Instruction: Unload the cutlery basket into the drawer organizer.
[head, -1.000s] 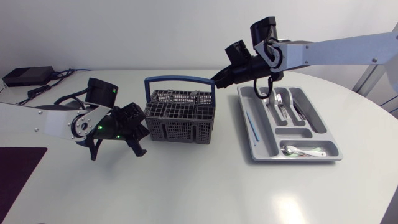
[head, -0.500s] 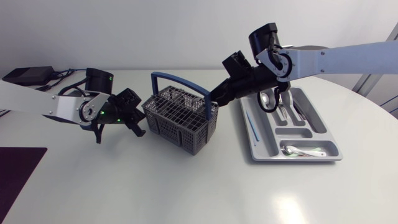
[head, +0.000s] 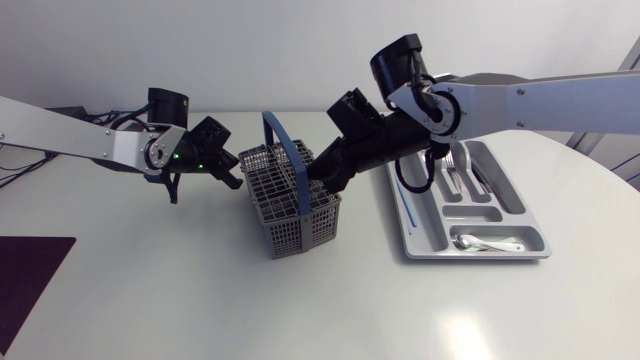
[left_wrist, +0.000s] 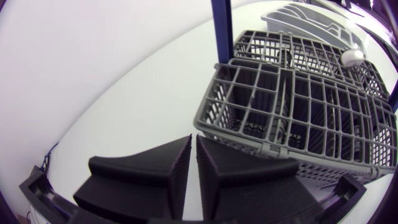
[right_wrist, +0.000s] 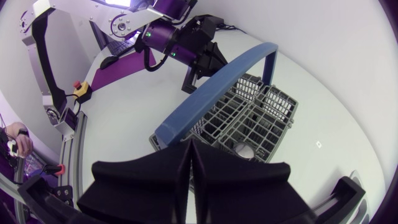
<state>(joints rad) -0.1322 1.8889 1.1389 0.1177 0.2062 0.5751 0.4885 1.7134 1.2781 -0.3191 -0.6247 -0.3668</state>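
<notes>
Spoon (left_wrist: 353, 57) inside basket (left_wrist: 292, 112), wrist views only

The silver-grey left arm (head: 70, 135) is a long pale link ending in black joint housings. A small green light (head: 176, 155) glows at its round wrist hub, and thin black cables (head: 128, 120) loop beside it. The silver-grey right arm (head: 560, 100) has the same pale link and a round grey hub ringed in black. The left end effector (left_wrist: 193, 142) and the right end effector (right_wrist: 189, 144) are matte black, each with two broad wedge-shaped fingers.
</notes>
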